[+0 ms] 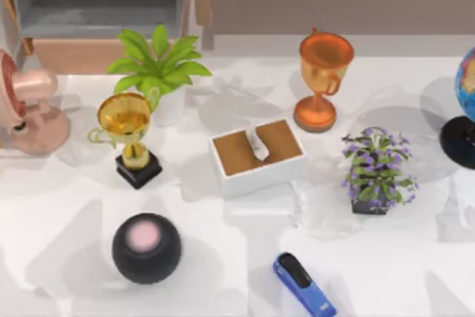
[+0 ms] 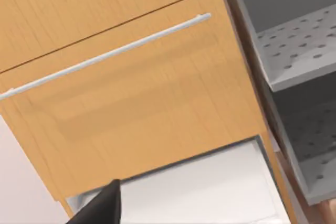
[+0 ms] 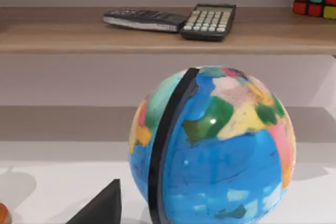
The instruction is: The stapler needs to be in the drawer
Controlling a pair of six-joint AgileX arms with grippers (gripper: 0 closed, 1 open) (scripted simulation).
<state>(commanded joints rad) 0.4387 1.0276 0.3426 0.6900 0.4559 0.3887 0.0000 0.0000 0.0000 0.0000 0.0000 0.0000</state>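
Note:
The blue stapler with its black top arm lies flat near the table's front edge, right of centre, lying on a diagonal. The drawer stands pulled open at the back left, its grey inside facing up behind a pale tan front. In the left wrist view, a tan wooden front with a white bar handle is close ahead, and a black part of my left gripper sits at the picture's edge. A black part of my right gripper shows beside a globe.
Between stapler and drawer stand a black ball, a gold trophy, a green potted plant and a white tissue box. An orange trophy, a purple plant and the globe occupy the right. A pink fan is far left.

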